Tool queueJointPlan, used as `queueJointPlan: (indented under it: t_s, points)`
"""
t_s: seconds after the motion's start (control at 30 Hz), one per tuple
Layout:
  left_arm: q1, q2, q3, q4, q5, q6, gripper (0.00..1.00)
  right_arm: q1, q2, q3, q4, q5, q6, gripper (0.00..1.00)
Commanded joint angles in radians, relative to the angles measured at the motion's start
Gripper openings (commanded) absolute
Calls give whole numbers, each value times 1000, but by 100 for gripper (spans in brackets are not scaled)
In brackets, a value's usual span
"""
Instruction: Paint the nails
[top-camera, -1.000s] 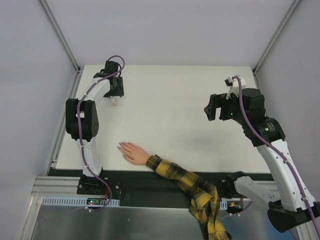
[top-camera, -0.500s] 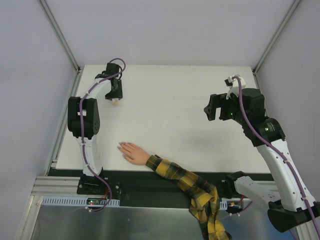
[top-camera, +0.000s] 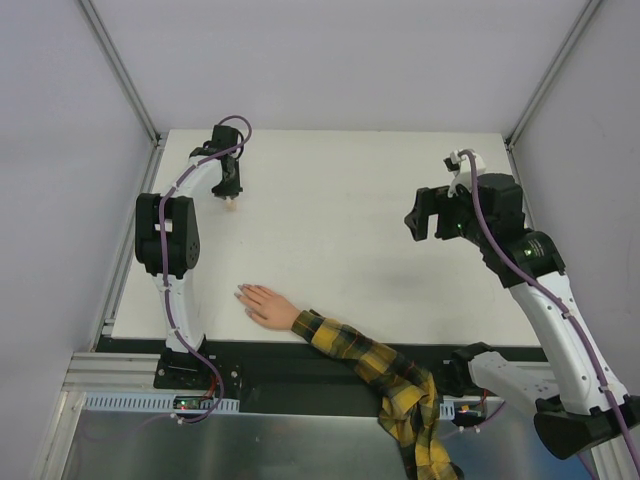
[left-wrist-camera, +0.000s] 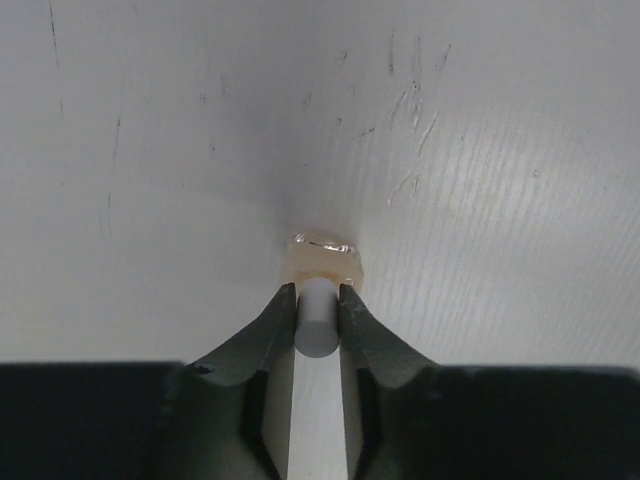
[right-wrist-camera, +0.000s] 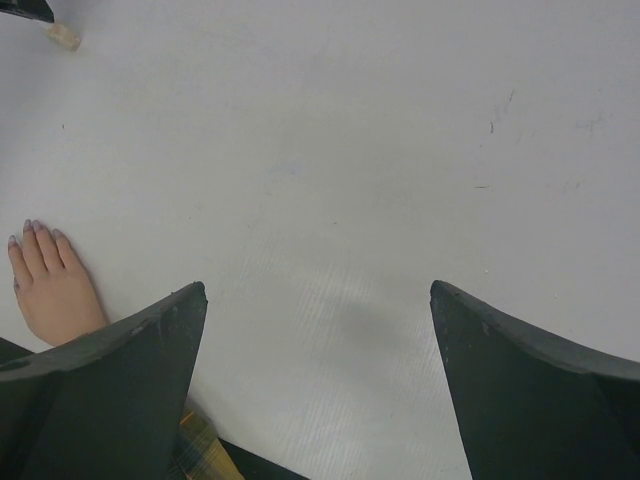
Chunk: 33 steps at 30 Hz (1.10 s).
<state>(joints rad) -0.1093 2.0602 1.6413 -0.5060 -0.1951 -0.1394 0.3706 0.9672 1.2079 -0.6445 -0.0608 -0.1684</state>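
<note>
The step in hand looks like fetching the polish. The left gripper (left-wrist-camera: 318, 292) is at the far left of the table (top-camera: 380, 190), its 2 fingers pinched against either side of the white cap (left-wrist-camera: 316, 322) of a small amber bottle (left-wrist-camera: 322, 262). The right gripper (right-wrist-camera: 318, 290) hangs spread wide over the table's right side, holding nothing. The nails (right-wrist-camera: 28, 228) tip a small hand (top-camera: 265, 305) lying flat near the front edge, well apart from the bottle. Next, I judge, the cap must come off, with the right gripper steadying the bottle.
</note>
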Motion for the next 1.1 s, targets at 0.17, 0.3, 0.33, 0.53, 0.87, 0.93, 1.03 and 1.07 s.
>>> queueJointPlan:
  t_s: [0.17,0.3,0.33,0.53,0.87,0.93,1.03,1.07]
  points:
    - [2,-40,12,-23,23,43,0,8,62,29,28,-51,3,96]
    - [-46,-182,-26,-80,120,84,0,14,102,18,51,-184,-29,96]
    - [-59,-210,-41,-92,187,93,0,14,110,16,54,-206,-37,96]
    - [-182,-454,-196,-134,555,226,0,31,146,13,112,-477,-91,97]
    - [-437,-761,-328,-126,1094,458,0,163,166,-45,285,-826,-111,99]
    - [-469,-787,-354,-114,1152,524,0,175,182,-53,298,-875,-115,98]
    - [-481,-828,-380,-75,1194,585,0,183,208,-53,305,-947,-109,94]
    - [-484,-851,-388,-66,1200,596,0,198,212,-54,307,-961,-114,93]
